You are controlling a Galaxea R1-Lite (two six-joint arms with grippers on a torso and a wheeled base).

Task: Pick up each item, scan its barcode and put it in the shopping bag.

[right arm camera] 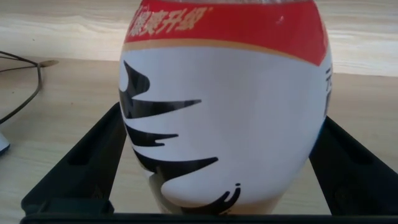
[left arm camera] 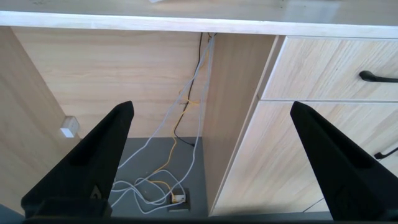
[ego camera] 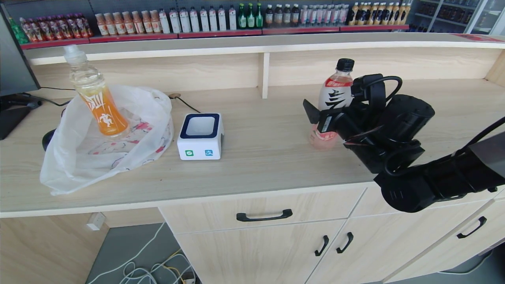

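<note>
You see a long counter point(ego camera: 260, 157) of pale wood, smooth and flat, with a low wooden wall at its back. Under it are cupboard doors and a drawer of the same wood, each with a thin black handle point(ego camera: 264, 216).

The shopping bag point(ego camera: 79, 157) lies at the robot's left on the counter. It is thin white plastic, soft and crumpled, with its mouth wide open. A clear bottle of orange drink point(ego camera: 100, 106) stands tilted inside it, and its cap is pale.

The right gripper point(ego camera: 329, 118) is black and hard. Its jaws stand wide apart, one on each side of the pink bottle point(ego camera: 335, 94). They do not squeeze it. The bottle is round and fat, with a white and red label and a black cap. It stands upright on the counter at the robot's right.

The left gripper point(left arm camera: 211, 112) hangs higher than the counter top with its jaws spread wide and nothing between them. Thin cables point(left arm camera: 180, 124) hang down beyond it.

The scanner point(ego camera: 200, 136), a small white box with a dark blue rim, sits just beside the bag, between the bag and the pink bottle.
</note>
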